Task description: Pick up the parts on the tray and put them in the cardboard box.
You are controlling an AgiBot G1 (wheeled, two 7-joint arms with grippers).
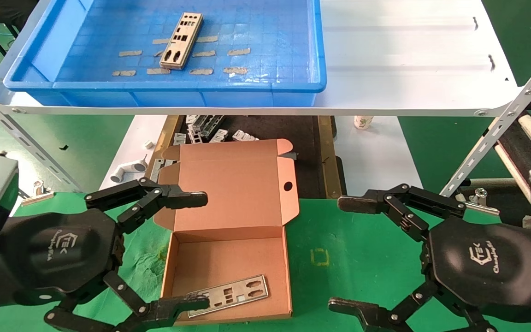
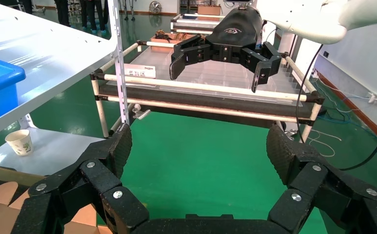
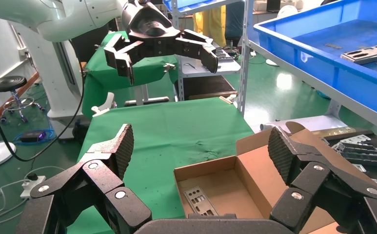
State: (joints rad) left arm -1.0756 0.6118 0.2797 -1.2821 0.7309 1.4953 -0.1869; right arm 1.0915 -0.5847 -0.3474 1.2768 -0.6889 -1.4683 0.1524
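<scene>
One silver punched plate (image 1: 181, 40) lies on the floor of the blue tray (image 1: 164, 85) on the white shelf at the back. A second plate (image 1: 228, 295) lies flat inside the open cardboard box (image 1: 228, 233) on the green table; it also shows in the right wrist view (image 3: 199, 201). My left gripper (image 1: 191, 251) is open and empty, low at the box's left side. My right gripper (image 1: 346, 251) is open and empty to the right of the box. The tray and its plate (image 3: 371, 51) also show in the right wrist view.
The white shelf board (image 1: 408, 55) holds the tray, with slanted metal struts (image 1: 496, 138) at both sides. Below it lie grey-white brackets (image 1: 210, 129), a white pipe piece (image 1: 129, 169) and a paper cup (image 1: 362, 122). A roller rack (image 2: 206, 97) stands at the right.
</scene>
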